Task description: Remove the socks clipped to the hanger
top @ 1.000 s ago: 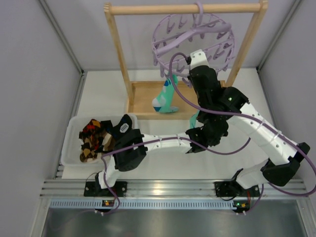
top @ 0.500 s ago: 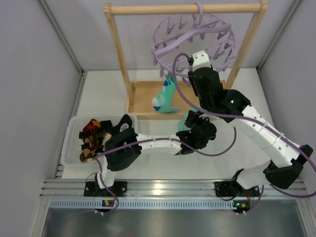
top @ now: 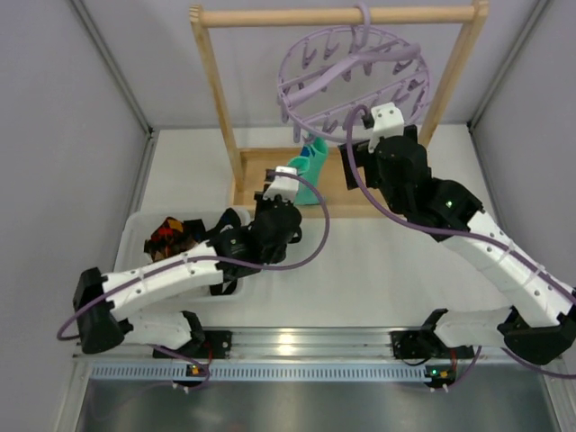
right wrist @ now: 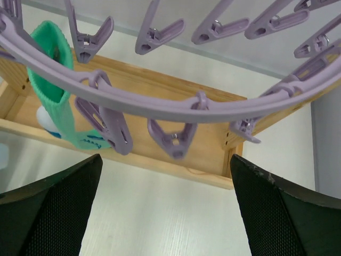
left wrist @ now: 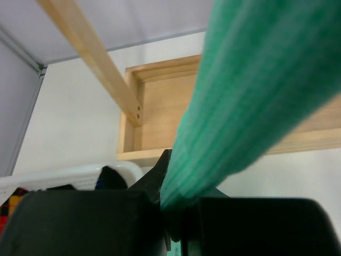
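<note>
Socks are the whole job here, and one mint-green sock (right wrist: 50, 80) is hanging by its cuff from a peg on the lavender hanger (right wrist: 160, 104). Its blue-and-white toe is dangling over the base of the wooden rack (top: 216, 90).

The left pincer (left wrist: 178, 216) is pinching a second mint-green sock (left wrist: 250, 85) between pressed-together fingers, with the ribbed fabric running up and away across the wrist view. From above, this pincer is sitting between the rack and the white bin (top: 126, 256) on the tabletop (top: 378, 270), where the brown-striped, red-patterned and black socks (top: 171, 243) are lying in a heap.

The right pincer (right wrist: 165, 170) is hovering just under the hanger's ring, fingers spread wide with nothing between them — near the clipped sock but apart from it.

Both green socks are looking light, soft and limp, so weight is probably not going to matter. The knit is likely giving the fingers a good grip. The clipped one is best taken on the leg just below the peg rather than at the loose toe — a pull from low down is likely going to stretch the fabric and swing the hanger instead of freeing the cuff.
</note>
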Controlling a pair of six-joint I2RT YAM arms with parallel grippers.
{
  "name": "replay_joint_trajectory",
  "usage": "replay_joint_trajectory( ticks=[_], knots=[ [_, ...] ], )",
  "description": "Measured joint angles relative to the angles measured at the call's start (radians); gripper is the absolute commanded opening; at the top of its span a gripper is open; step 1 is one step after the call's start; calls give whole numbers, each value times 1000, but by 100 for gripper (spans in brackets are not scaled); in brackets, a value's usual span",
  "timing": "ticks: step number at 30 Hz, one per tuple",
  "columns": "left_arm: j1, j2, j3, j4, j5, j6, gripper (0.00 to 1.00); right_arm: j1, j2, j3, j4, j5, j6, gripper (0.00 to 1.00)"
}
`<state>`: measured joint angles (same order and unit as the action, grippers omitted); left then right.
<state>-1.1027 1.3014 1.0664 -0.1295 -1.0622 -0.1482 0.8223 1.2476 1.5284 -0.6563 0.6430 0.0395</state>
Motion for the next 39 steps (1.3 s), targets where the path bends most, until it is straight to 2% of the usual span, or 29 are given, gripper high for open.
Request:
replay_joint_trajectory(
  ticks=[5, 11, 15, 20, 24, 28, 33, 34, 37, 38, 39],
  knots=[
    [84, -178, -4, -216, 12, -71, 0, -1, -98, -67, 0, -29, 33, 99],
    [347, -311, 35, -447, 30, -161, 0, -1, -212, -146, 2, -40, 63, 99],
    [505, -362, 40, -522, 66, -233, 0, -1, -233, -148, 2, -44, 73, 99],
    [732, -388, -70, -541, 161, -362, 0, -1, -247, -179, 6, -66, 81, 99],
    [872, -339, -257, -520, 283, -509, 0, -1, -249, -204, 14, -88, 90, 99],
    [900, -330, -460, -496, 348, -632, 0, -1, -262, -248, 27, -104, 97, 99],
    [914, -318, -513, -445, 356, -734, 2, -1, -289, -312, 45, -123, 114, 99],
    [916, -315, -515, -438, 356, -747, 12, -1, -293, -326, 51, -126, 120, 99],
    [919, -334, -525, -426, 360, -764, 60, -3, -314, -393, 90, -140, 135, 99],
    [919, -354, -529, -421, 363, -768, 96, -7, -323, -419, 99, -151, 140, 99],
    [919, -381, -535, -420, 368, -770, 99, -10, -332, -446, 107, -164, 142, 100]
  ],
)
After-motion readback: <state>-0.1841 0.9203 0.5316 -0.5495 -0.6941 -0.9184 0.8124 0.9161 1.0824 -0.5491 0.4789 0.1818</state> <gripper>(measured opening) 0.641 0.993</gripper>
